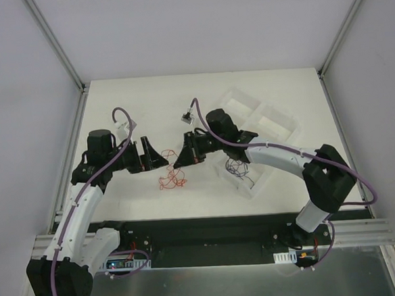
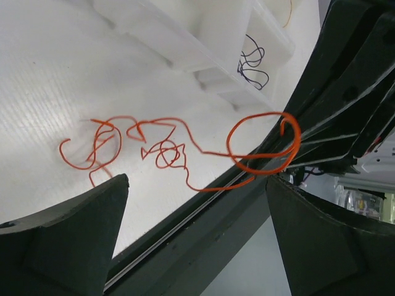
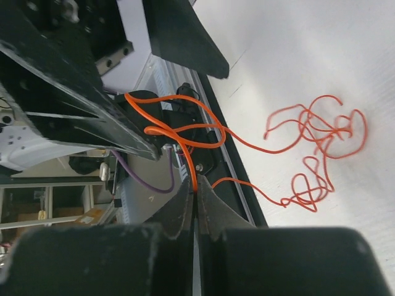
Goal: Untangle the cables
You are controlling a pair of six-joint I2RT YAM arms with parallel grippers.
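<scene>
The cables show as a red-orange tangle [image 1: 173, 180] lying on the white table between my two grippers, with curly strands [image 2: 163, 154] spread out flat [image 3: 321, 148]. One strand rises from the heap in a loop [image 2: 265, 145] up to my right gripper [image 3: 196, 191], which is shut on it [image 1: 179, 163]. My left gripper [image 2: 197, 182] stands open just left of that loop [image 1: 161, 158], with nothing between its fingers [image 2: 68, 240]. Dark blue-black wires [image 2: 253, 65] lie in a clear tray.
A clear plastic tray with compartments [image 1: 263, 120] sits at the right of the table, partly under my right arm; its dark wires [image 1: 238, 169] are in the near compartment. The black table edge rail [image 2: 203, 246] runs close below the tangle.
</scene>
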